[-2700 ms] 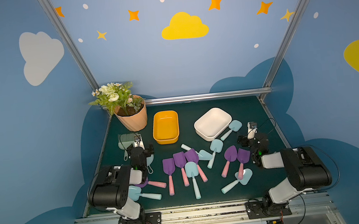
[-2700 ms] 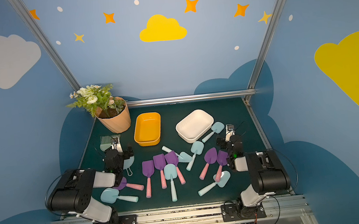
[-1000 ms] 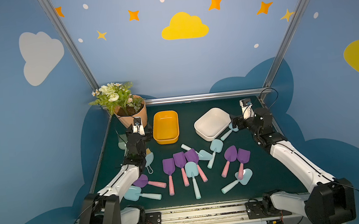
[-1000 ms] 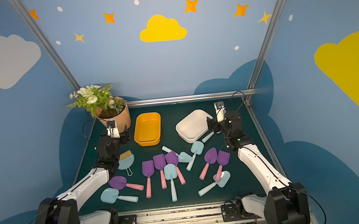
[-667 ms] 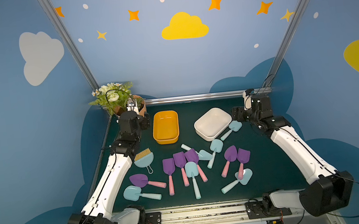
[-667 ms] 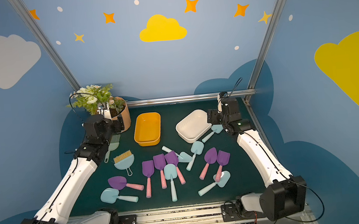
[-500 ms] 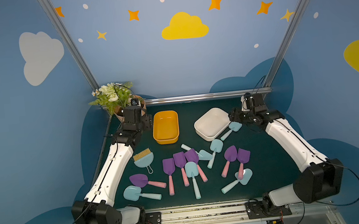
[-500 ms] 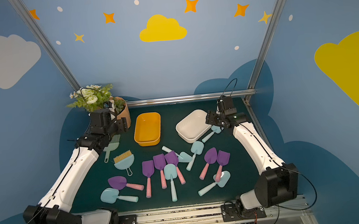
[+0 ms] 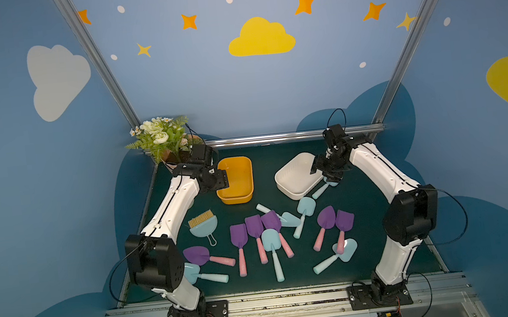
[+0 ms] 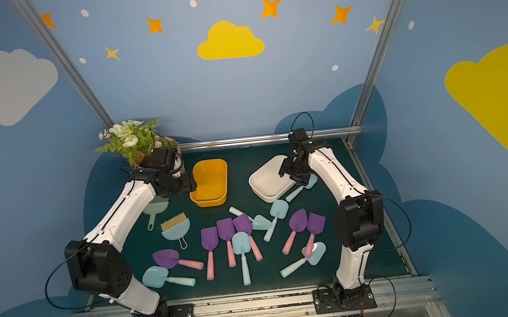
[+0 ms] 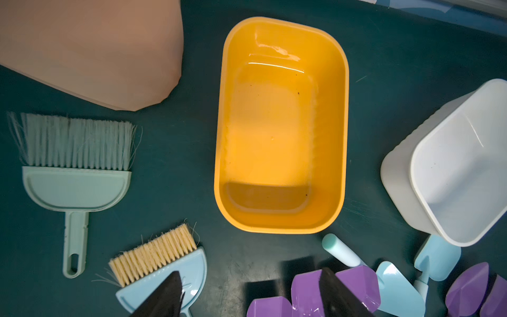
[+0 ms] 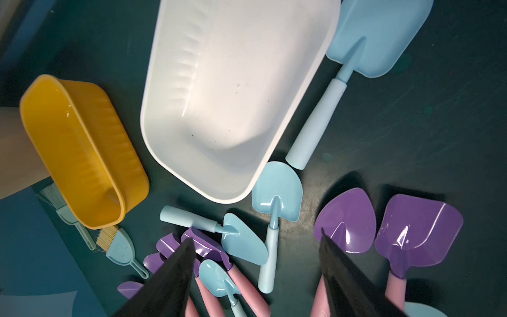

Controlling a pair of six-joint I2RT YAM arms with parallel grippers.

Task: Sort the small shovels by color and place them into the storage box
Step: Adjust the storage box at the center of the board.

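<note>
Read the bench (image 9: 367,211) as a dial in a top view, with 12 at the back rail. Nothing is sorted yet. The yellow tub (image 9: 237,198) at 11 and the white tub (image 9: 298,193) at 1 are both empty. All twelve shovels lie on the bench, six purple and six blue, spread from 8 through the centre to 3.

The left fingers (image 11: 164,296) hang at the yellow tub's 9 o'clock rim. The right fingers (image 12: 170,274) hang over the white tub's 3 o'clock corner. Both pairs stand apart and hold nothing.

This looks like the reach before a first pick, with both arms moving high by the tubs. Next, each arm likely has to swing toward 6, drop low, and set its fingers across a handle before closing.

The right arm's nearest candidate is the blue shovel (image 12: 315,123) lying along the white tub's 4 o'clock side. Its handle touches or nearly touches the tub wall, so there is little room for a finger on that side.

For the left arm, the purple trio (image 9: 254,226) at centre is packed close, and another blue shovel (image 9: 270,239) seems to lie over their handles. The lone purple shovel (image 9: 196,255) at 8 looks like the cleaner grab. The blue brush (image 9: 203,227) at 9 should be left alone.
</note>
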